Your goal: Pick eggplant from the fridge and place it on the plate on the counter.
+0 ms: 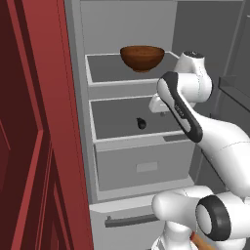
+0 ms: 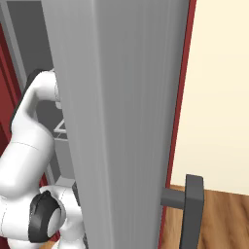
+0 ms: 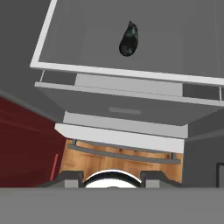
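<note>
Fridge [image 1: 127, 161] open. Eggplant [image 1: 141, 123] lies loose on mid shelf [image 1: 117, 122], below wooden bowl [image 1: 142, 58] on top shelf. Claw fingers spread, empty, well apart from eggplant, w/ arm reaching in.

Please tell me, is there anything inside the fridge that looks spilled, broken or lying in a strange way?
Nothing stands out. The eggplant lies alone on the fridge's middle shelf, and a brown wooden bowl stands upright on the shelf above. Nothing looks spilled or damaged.
</note>
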